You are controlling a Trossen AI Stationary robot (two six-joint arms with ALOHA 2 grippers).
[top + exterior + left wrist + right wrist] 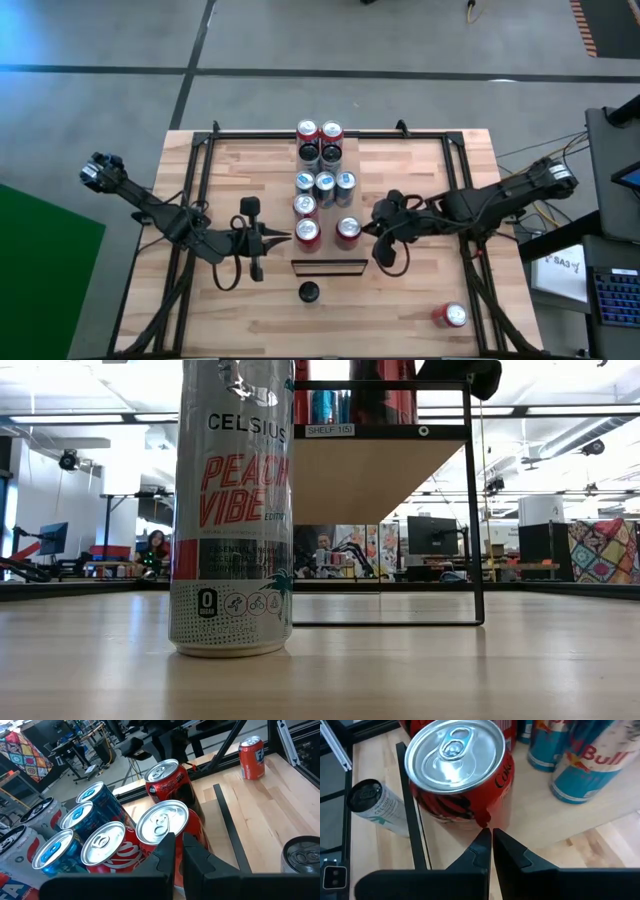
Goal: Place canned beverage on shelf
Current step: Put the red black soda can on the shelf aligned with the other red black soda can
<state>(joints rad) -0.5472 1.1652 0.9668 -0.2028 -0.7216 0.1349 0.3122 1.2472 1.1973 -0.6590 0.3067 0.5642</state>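
- The big wooden plank desk (420, 300) carries everything.
- The shelf (329, 266), a long light wood board on dark legs, stands in the middle, with red and blue cans packed in a bunch on it so more can fit.
- The left tool (177, 851) is shut tight and holds nothing, close to a red can (167, 832).
- The right tool (491, 842) is shut and empty too, beside another red can (457, 770).
- One red can (450, 316) waits alone on the desk.

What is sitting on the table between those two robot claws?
In the high view, two red cans stand between the left gripper and right gripper: one red can beside the left, another red can beside the right.
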